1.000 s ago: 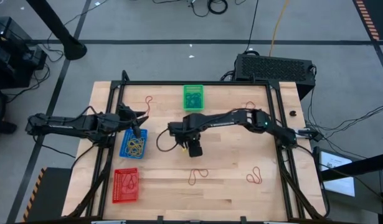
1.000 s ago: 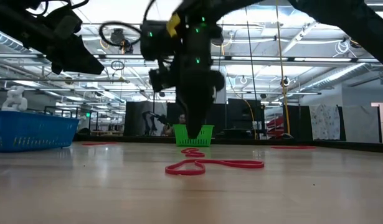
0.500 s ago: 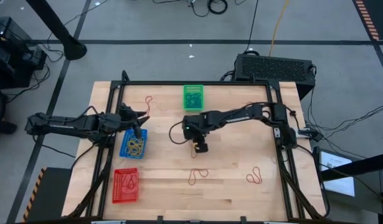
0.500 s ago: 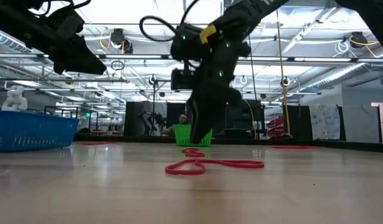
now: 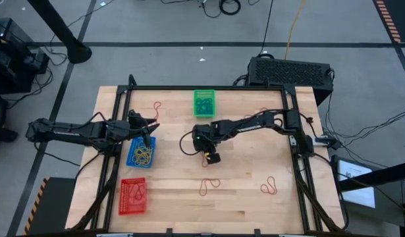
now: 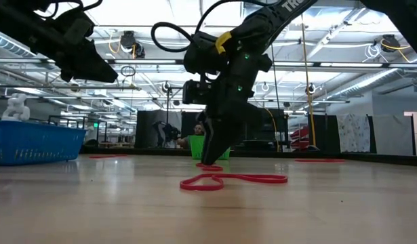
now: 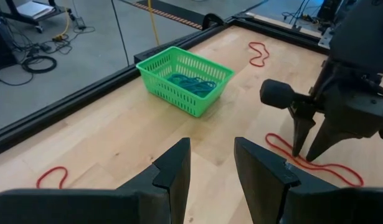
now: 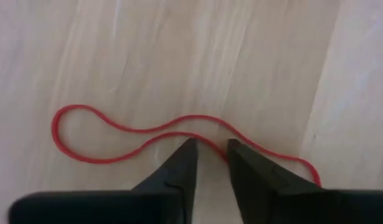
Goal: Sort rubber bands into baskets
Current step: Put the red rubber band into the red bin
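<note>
Pale wooden table (image 5: 242, 197), plastic-mesh baskets (image 5: 204, 103).

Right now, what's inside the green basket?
The green basket holds a small heap of dark green rubber bands, seen from the left wrist view. How many there are cannot be told, since they overlap and the near wall covers part of the floor.

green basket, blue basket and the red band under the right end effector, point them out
green basket (image 7: 179, 93): left wrist view, near mesh wall.
blue basket (image 6: 32, 144): low view, side wall.
red band (image 8: 116, 132): right wrist view, upper strand of its loop.
</note>
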You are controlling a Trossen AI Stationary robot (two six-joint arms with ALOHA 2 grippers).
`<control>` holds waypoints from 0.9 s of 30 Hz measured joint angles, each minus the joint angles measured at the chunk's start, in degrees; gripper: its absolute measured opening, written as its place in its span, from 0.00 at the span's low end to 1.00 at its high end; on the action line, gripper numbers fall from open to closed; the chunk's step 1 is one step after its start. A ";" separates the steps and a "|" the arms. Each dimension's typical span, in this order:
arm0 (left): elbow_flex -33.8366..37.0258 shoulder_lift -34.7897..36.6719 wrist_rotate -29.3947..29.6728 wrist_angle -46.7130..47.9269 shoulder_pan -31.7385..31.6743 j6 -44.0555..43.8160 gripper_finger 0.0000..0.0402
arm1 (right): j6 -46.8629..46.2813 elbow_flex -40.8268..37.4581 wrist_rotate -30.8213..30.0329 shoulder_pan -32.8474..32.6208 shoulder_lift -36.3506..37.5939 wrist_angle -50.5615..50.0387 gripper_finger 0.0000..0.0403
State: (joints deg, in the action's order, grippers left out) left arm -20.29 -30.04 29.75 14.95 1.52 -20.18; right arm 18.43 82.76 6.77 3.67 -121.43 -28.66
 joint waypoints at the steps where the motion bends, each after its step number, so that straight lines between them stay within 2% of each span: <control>1: 0.00 0.00 -0.01 0.01 0.00 0.03 0.33 | -0.04 0.00 0.62 0.16 -0.02 -0.20 0.19; 6: 0.00 0.00 -0.43 0.20 0.00 0.07 0.33 | -0.59 0.03 2.39 0.48 -0.07 -1.10 0.02; 15: 0.00 0.00 -1.04 -1.60 0.00 4.01 0.33 | -4.24 -0.13 2.64 0.33 1.29 -4.01 0.00; 27: -0.01 -0.30 -1.41 -2.09 0.02 5.26 0.33 | -5.85 -0.09 2.23 -1.94 8.26 -4.85 0.00</control>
State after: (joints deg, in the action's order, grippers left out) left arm -20.30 -30.34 28.34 12.86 1.54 -14.92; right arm 12.58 82.67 9.00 1.73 -113.17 -33.51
